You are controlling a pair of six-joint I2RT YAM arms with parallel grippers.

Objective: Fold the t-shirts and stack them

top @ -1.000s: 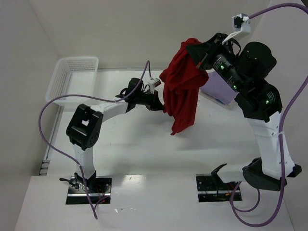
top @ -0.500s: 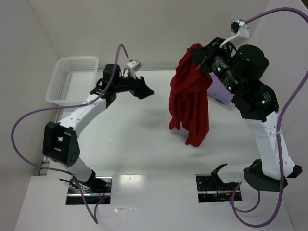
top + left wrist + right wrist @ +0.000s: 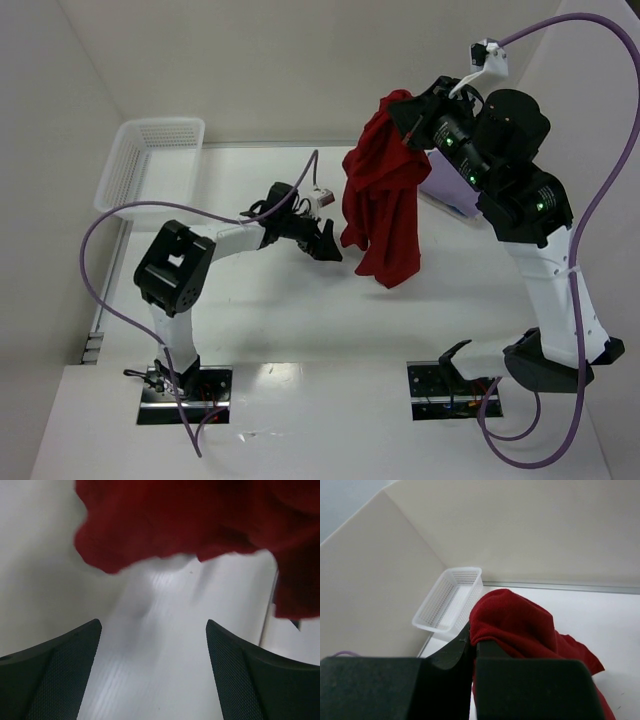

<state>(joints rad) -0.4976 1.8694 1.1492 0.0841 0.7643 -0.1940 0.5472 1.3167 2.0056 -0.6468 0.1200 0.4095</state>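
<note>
Dark red t-shirt (image 3: pixel 385 205) hangs bunched, upper centre of top view, pinched at its top by right gripper (image 3: pixel 407 110), jaws clamped on cloth. Rt arm raised high, bent leftward. Left gripper (image 3: pixel 328 245) mid-frame, arm low & stretched fwd, jaws spread wide, empty, just beside shirt's lower-left edge.

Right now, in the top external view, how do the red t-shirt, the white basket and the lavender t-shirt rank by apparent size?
1. Red t-shirt; lifted nearer the camera, so its lead is unsure.
2. White basket.
3. Lavender t-shirt, partly hidden by the right arm.
</note>
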